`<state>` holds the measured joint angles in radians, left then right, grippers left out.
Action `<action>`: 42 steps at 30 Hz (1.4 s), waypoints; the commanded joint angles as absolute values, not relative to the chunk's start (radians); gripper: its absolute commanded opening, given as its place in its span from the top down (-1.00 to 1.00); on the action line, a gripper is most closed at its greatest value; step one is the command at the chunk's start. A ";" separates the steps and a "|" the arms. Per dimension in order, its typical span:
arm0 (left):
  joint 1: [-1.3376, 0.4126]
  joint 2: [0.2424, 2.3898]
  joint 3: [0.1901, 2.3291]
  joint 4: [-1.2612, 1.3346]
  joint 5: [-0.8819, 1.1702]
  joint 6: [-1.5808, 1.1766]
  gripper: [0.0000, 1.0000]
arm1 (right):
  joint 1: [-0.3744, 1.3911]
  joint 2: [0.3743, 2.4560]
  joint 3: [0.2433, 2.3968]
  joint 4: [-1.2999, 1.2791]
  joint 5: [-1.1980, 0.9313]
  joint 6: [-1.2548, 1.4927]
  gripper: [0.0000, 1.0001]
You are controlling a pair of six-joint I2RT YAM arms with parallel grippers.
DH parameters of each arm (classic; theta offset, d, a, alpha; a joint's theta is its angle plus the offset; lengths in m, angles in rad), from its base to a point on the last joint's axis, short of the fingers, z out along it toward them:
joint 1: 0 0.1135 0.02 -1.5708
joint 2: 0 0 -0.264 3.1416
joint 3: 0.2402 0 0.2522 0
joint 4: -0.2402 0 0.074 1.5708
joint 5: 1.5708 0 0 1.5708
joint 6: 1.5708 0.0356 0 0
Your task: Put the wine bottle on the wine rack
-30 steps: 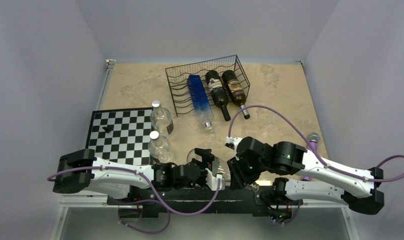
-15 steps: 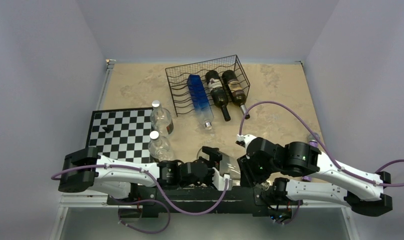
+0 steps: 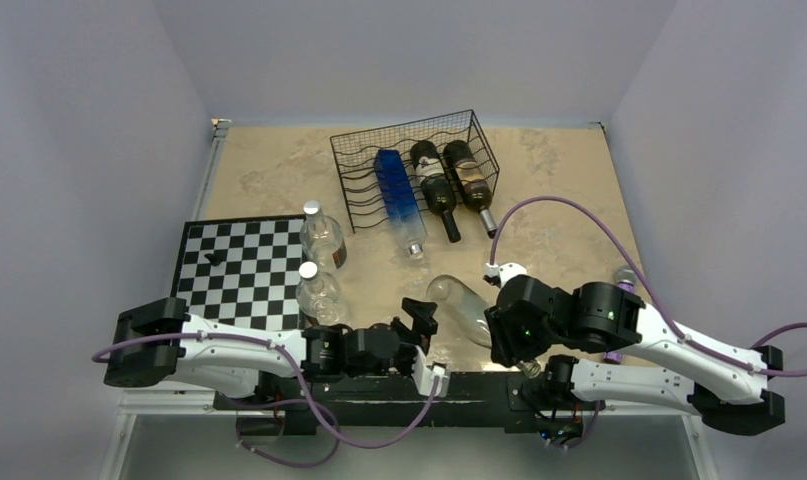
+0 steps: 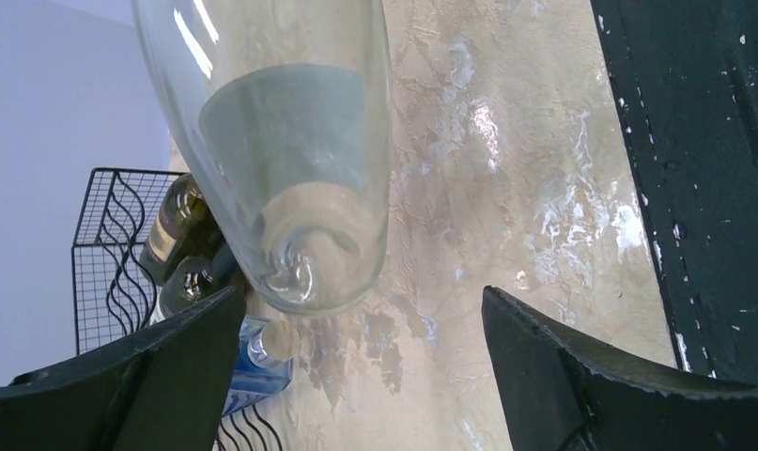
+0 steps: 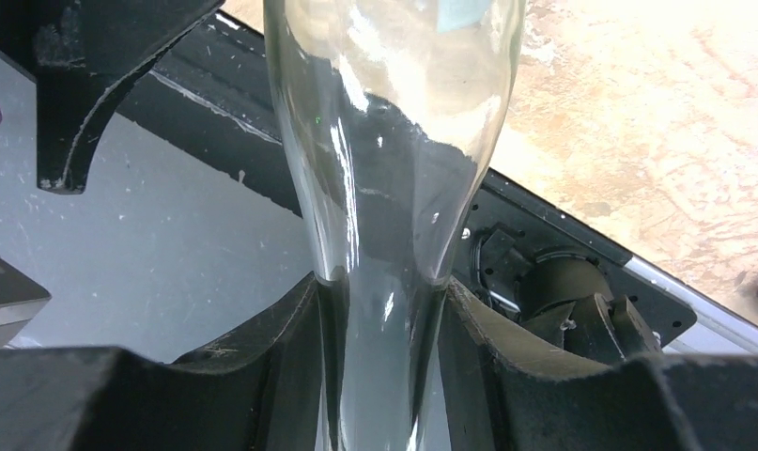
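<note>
A clear glass wine bottle hangs tilted above the table near the arm bases, base pointing far-left. My right gripper is shut on its neck; both fingers press the glass in the right wrist view. My left gripper is open and empty just left of the bottle; the bottle's base floats ahead of its spread fingers. The black wire wine rack stands at the far middle, holding a blue bottle and two dark wine bottles. The rack also shows in the left wrist view.
A black-and-white chessboard lies at the left with a small dark piece. Two clear water bottles stand at its right edge. A purple object with a grey head sits behind my right arm. Walls close in the back, left and right.
My left gripper has stayed open and barely moved. My right gripper has moved right, and the bottle's body now shows lifted and free, pointing at the rack.
</note>
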<state>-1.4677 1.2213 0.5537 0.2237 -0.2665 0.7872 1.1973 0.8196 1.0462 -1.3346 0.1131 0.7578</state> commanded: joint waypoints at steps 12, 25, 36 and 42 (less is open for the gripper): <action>-1.471 0.855 0.469 0.271 -0.208 0.614 -0.99 | 1.197 0.737 1.074 -1.174 0.399 0.795 1.00; -1.471 0.548 0.453 0.168 -0.286 0.464 -0.99 | 1.197 0.703 0.948 -1.009 0.421 0.779 1.00; -1.471 0.394 0.550 0.029 -0.338 0.379 -0.99 | 1.197 0.633 0.841 -0.716 0.274 0.764 1.00; -1.471 0.360 0.610 -0.049 -0.380 0.346 -0.99 | 1.196 0.640 0.772 -0.525 0.239 0.794 1.00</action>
